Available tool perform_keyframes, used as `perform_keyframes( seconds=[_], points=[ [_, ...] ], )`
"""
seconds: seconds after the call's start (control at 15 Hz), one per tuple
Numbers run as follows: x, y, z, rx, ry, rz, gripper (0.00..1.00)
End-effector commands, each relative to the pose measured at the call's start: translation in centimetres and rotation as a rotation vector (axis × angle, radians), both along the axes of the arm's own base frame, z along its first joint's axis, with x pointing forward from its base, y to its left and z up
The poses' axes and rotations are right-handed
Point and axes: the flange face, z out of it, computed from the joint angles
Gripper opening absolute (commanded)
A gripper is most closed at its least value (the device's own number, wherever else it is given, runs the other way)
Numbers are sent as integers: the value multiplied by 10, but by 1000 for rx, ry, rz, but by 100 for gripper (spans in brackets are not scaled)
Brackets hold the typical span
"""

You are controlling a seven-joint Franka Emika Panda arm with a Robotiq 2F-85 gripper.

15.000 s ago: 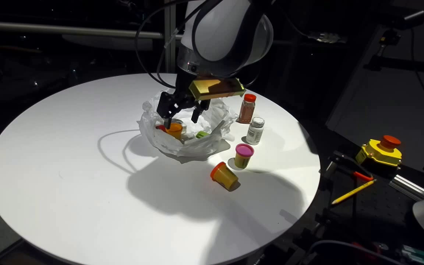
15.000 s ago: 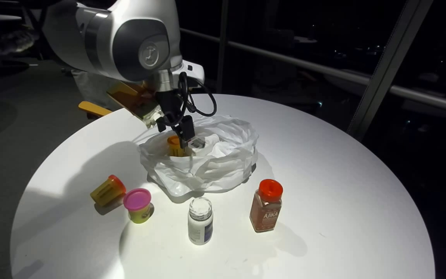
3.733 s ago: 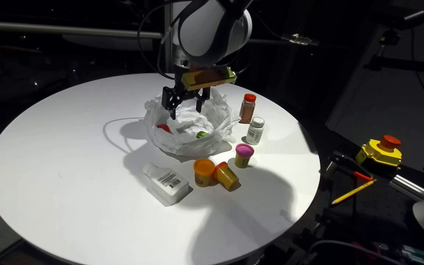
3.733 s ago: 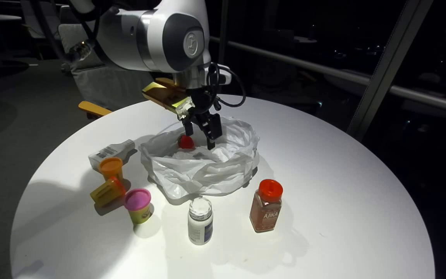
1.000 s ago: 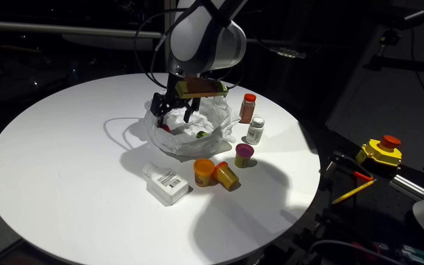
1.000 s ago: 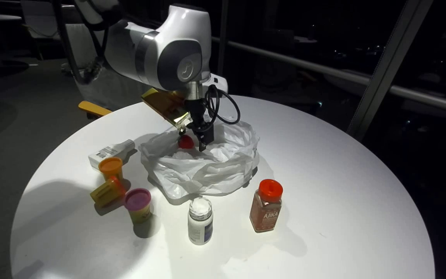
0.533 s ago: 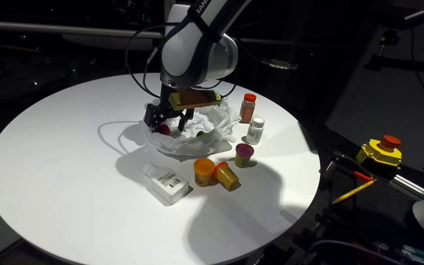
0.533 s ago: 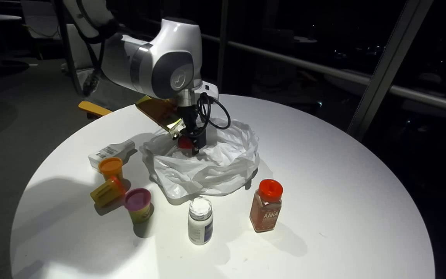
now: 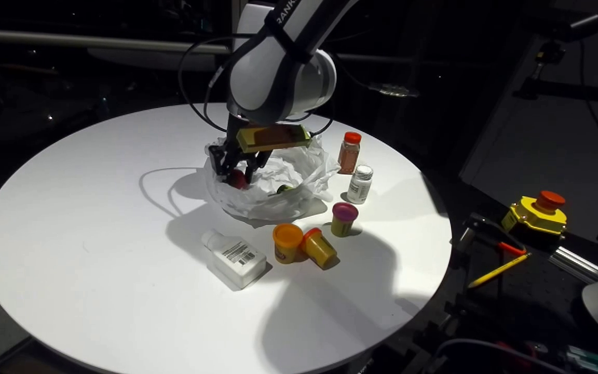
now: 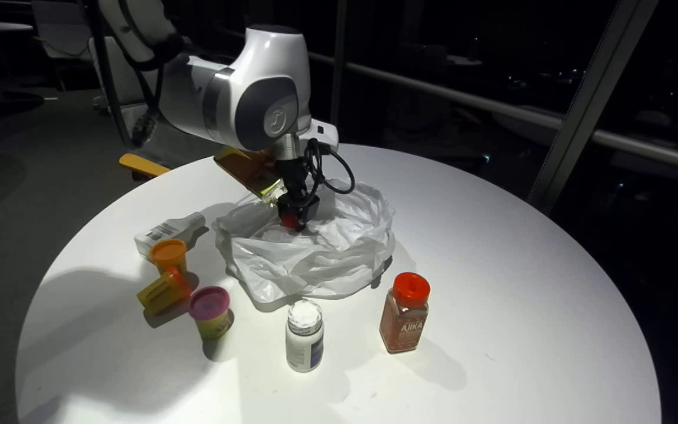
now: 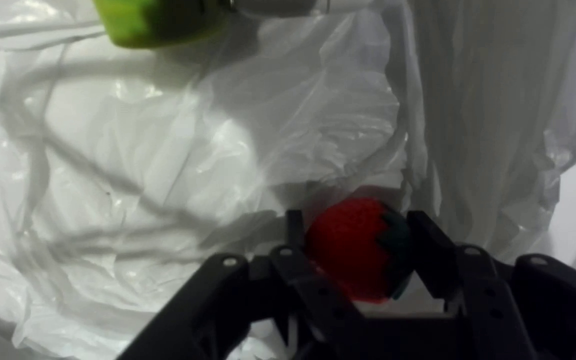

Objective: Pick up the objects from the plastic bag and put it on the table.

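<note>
The end effector (image 11: pixel 356 235) is clamped on the strawberry (image 11: pixel 350 250), down inside the plastic bag (image 10: pixel 327 271). Six things already out on the tabletop (image 9: pixel 96 234): white bottle (image 9: pixel 238 261), orange tub (image 9: pixel 287 243), tipped tub (image 9: pixel 321 250), pink-lidded tub (image 9: pixel 344 219), white jar (image 9: pixel 359 186), red-capped jar (image 9: pixel 349 156). Left, I'd judge: strawberry to lift out, then the green thing (image 11: pixel 153 22); anything else in there, can't tell.

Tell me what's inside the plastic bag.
A red strawberry in the gripper; a green object and, beside or joined to it, something greyish, both cut off in the wrist view. Anything beneath folds of the plastic bag or behind the gripper cannot be seen.
</note>
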Motion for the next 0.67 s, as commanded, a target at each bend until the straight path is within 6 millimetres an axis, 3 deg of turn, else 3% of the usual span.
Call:
perform_keyframes(
  seconds=[0.0,0.4,0.6],
  points=[
    [-5,3,17,-5,-25,-42,29],
    [-51,26,84,-47,-39,-73,29],
    [-76,54,115,-87,-42,-36,29]
  ],
)
